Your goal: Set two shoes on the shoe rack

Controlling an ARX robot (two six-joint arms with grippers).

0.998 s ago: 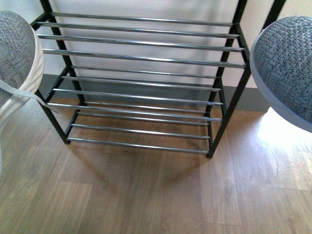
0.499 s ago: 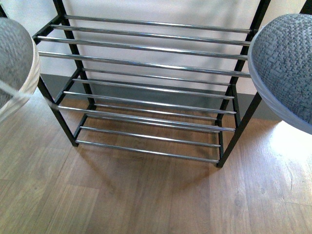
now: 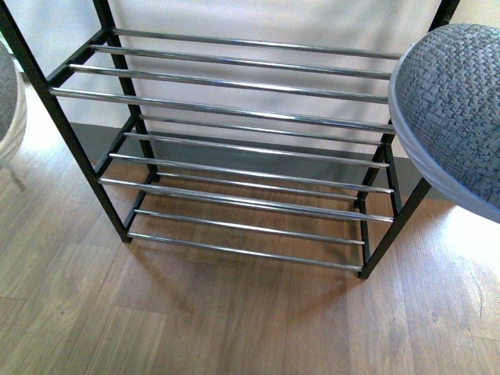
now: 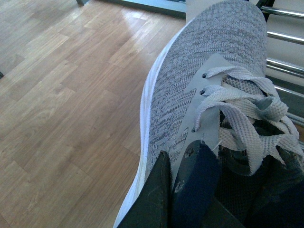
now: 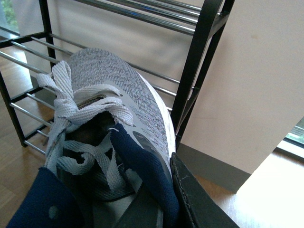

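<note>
The shoe rack (image 3: pixel 234 109), a black frame with tiers of chrome bars, stands in front of me against the wall. One grey knit sneaker (image 3: pixel 457 109) hangs at the right edge of the front view, level with the upper tier. The other sneaker (image 3: pixel 8 109) barely shows at the left edge. My left gripper (image 4: pixel 183 190) is shut on the navy collar of its sneaker (image 4: pixel 190 80), with the toe pointing at the rack bars (image 4: pixel 285 35). My right gripper (image 5: pixel 161 194) is shut on the navy collar of its sneaker (image 5: pixel 118 90), close to the rack's black end post (image 5: pixel 199 57).
Wood-plank floor (image 3: pixel 234 320) spreads in front of the rack. A white wall with a grey skirting board (image 3: pixel 258 160) runs behind it. In the right wrist view a pale wall panel (image 5: pixel 251 85) stands just beyond the rack's end.
The rack has shifted right and grown larger in the front view. The left sneaker has slid almost out of the left edge. The right sneaker reaches slightly further in.
</note>
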